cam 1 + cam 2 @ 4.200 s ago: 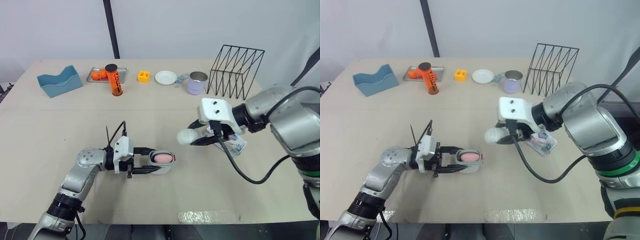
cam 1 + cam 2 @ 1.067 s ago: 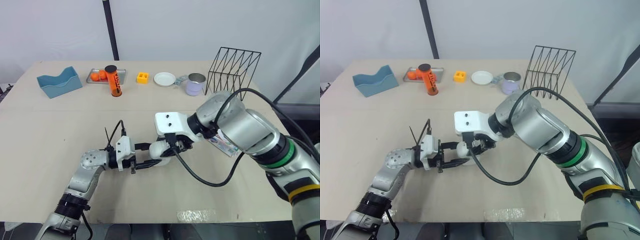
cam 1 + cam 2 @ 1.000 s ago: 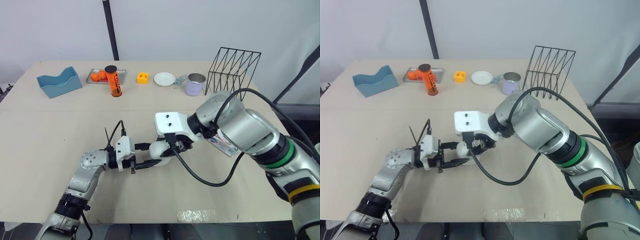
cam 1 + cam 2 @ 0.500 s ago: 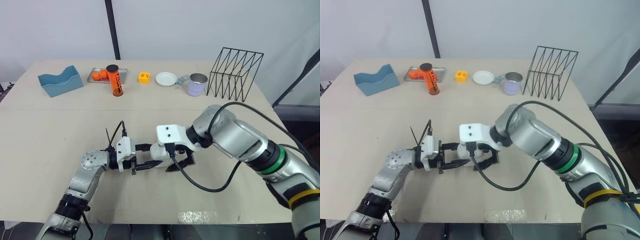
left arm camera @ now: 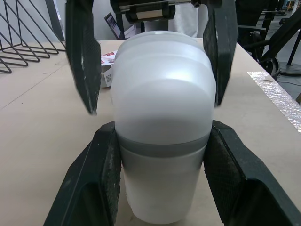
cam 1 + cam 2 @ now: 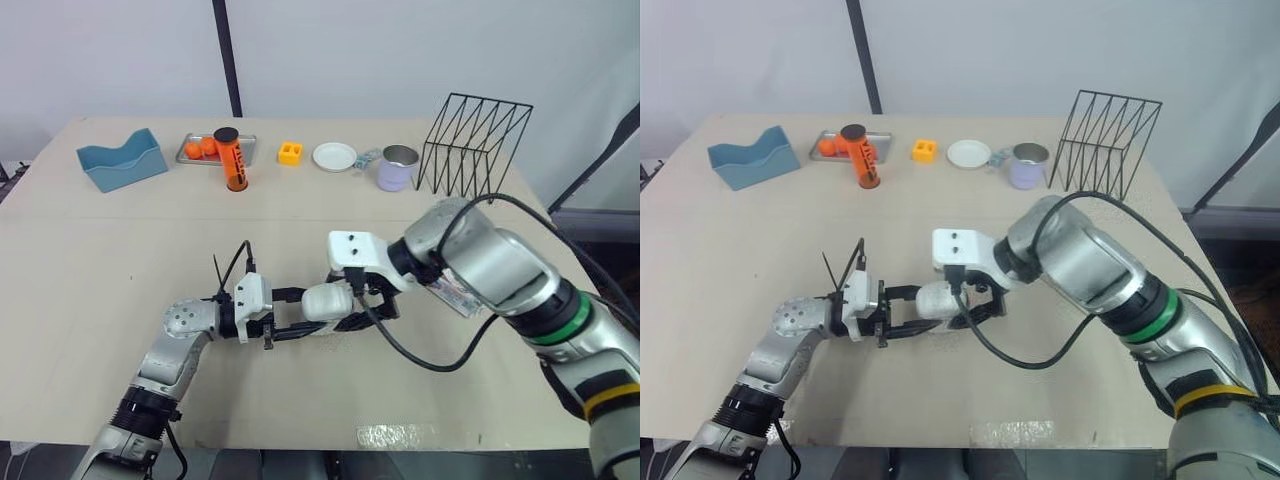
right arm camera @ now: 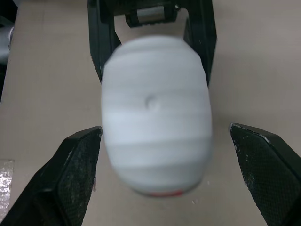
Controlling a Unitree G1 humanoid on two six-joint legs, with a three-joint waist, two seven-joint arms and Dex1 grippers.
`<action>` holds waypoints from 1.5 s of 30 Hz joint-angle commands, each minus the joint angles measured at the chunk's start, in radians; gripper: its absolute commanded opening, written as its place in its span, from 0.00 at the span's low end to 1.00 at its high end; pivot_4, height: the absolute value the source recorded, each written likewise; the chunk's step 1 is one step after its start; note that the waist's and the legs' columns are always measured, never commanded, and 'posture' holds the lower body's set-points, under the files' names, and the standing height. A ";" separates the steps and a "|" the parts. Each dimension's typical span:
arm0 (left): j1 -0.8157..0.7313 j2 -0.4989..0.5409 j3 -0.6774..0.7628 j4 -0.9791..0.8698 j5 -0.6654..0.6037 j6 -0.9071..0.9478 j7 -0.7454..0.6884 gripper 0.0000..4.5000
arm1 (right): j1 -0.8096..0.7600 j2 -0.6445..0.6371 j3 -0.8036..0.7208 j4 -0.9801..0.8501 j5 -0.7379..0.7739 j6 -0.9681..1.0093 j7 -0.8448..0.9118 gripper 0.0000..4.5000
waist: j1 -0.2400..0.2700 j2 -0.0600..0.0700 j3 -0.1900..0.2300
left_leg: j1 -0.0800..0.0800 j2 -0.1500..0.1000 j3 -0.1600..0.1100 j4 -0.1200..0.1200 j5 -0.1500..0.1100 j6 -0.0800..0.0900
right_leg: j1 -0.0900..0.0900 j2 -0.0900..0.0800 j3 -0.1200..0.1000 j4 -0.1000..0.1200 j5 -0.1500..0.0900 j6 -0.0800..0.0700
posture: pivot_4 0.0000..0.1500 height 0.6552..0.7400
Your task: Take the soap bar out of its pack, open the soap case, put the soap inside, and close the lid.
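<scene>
The white soap case [image 6: 322, 300] lies on the table in front of me with its lid on, so the soap is hidden. My left gripper [image 6: 316, 310] is shut on the case's base, one finger [image 5: 106, 165] pressed on each side. My right gripper [image 6: 352, 310] is open over the lid end; its fingers [image 7: 80, 165] stand wide apart, clear of the case [image 7: 155, 136]. The printed soap pack [image 6: 458, 293] lies flat to the right, partly hidden behind my right arm.
Along the back of the table stand a blue holder [image 6: 121, 160], a tray with oranges [image 6: 198, 150], an orange can [image 6: 232, 160], a yellow block [image 6: 290, 153], a white plate [image 6: 333, 156], a lilac cup [image 6: 396, 167] and a black wire rack [image 6: 472, 140].
The right gripper carried the lid from the right onto the open case, covering the pink soap, then let go and drew back slightly. The left gripper stayed shut on the case.
</scene>
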 commanded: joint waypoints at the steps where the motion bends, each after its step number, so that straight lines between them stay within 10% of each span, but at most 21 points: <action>1: -0.004 0.008 0.004 -0.020 -0.004 -0.004 -0.004 0.43 | 0.037 -0.039 -0.125 -0.045 0.073 -0.005 0.014 0.99 | 0.000 0.000 0.000 | 0.000 0.000 0.000 0.000 0.000 0.000 | 0.000 0.000 0.000 0.000 0.000 0.000 | 1.00 1.00; 17: -0.002 0.023 0.004 -0.028 -0.009 0.005 -0.014 0.43 | 0.301 -0.027 -0.516 0.057 0.294 -0.314 0.026 0.99 | -0.001 0.000 0.000 | 0.001 0.000 0.001 0.000 0.000 0.000 | 0.001 0.001 0.001 0.000 0.000 0.000 | 1.00 1.00; 28: 0.000 0.031 0.008 -0.041 -0.009 0.015 -0.018 0.43 | 0.356 0.084 -0.545 0.061 0.367 -0.430 -0.001 0.02 | -0.001 0.000 0.000 | 0.002 0.000 0.001 0.000 0.000 0.000 | 0.002 0.001 0.001 0.000 0.000 0.000 | 1.00 1.00; 45: -0.002 0.030 0.007 -0.040 -0.007 0.016 -0.010 0.43 | 0.381 0.163 -0.422 0.081 0.257 -0.531 -0.067 0.02 | -0.001 0.000 0.000 | 0.002 0.000 0.001 0.000 0.000 0.000 | 0.002 0.001 0.001 0.000 0.000 0.000 | 1.00 1.00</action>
